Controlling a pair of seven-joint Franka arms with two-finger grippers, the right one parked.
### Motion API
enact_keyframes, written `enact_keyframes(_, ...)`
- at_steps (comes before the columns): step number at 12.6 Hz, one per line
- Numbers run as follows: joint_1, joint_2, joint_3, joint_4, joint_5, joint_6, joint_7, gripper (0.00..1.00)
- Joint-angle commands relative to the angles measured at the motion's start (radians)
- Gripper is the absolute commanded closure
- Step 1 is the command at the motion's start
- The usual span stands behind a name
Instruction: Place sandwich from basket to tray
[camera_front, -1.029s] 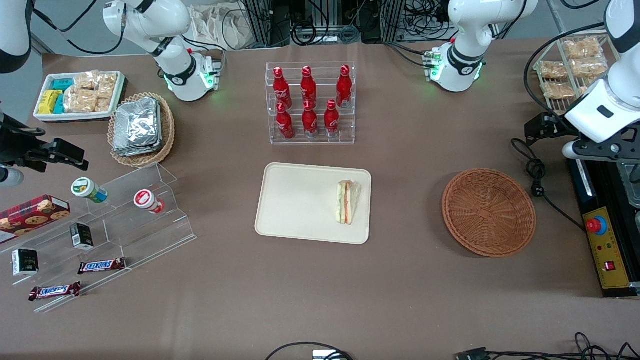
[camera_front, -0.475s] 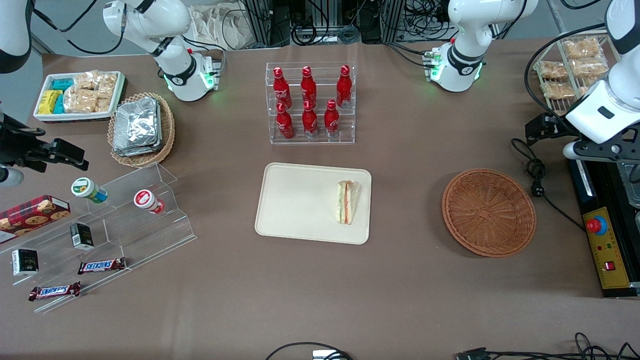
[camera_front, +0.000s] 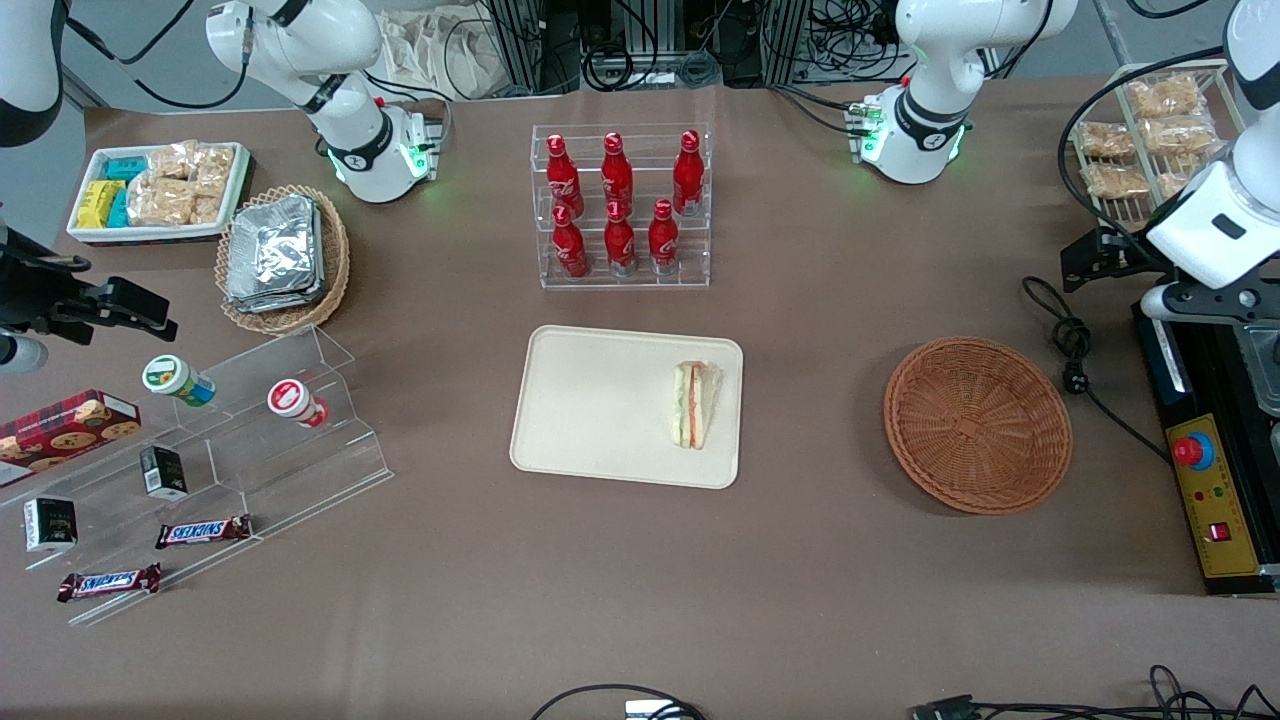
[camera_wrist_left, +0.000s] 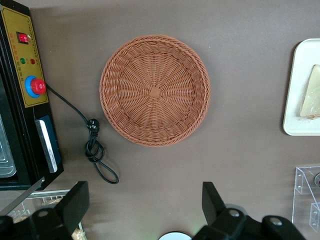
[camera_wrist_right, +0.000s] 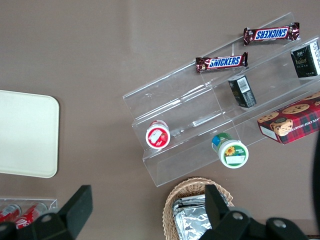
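Note:
The sandwich (camera_front: 696, 403), a white-bread wedge with green and orange-red filling, lies on the cream tray (camera_front: 600, 405) near the tray's edge that faces the basket. The reddish-brown wicker basket (camera_front: 977, 425) stands empty, toward the working arm's end of the table. My left gripper (camera_front: 1098, 262) hangs high near the table's edge at that end, apart from the basket and farther from the front camera than it. In the left wrist view the gripper (camera_wrist_left: 144, 192) is open and holds nothing. The same view shows the basket (camera_wrist_left: 155, 90), the tray's rim (camera_wrist_left: 292, 107) and part of the sandwich (camera_wrist_left: 311, 92).
A clear rack of red bottles (camera_front: 620, 205) stands beside the tray, farther from the front camera. A black control box (camera_front: 1205, 480) with a red button and a black cable (camera_front: 1075, 345) lie by the basket. A wire rack of snack packs (camera_front: 1140, 130) stands near my gripper.
My left arm has drifted slightly toward its own end of the table. The sandwich, tray and basket have not moved.

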Motion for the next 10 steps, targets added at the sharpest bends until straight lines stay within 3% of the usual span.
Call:
enact_keyframes(1,-0.010,-0.020,0.009,-0.025,-0.007,0.003,0.000,0.00)
enact_keyframes(10,-0.008,-0.020,0.009,-0.023,-0.009,-0.010,-0.024,0.00)
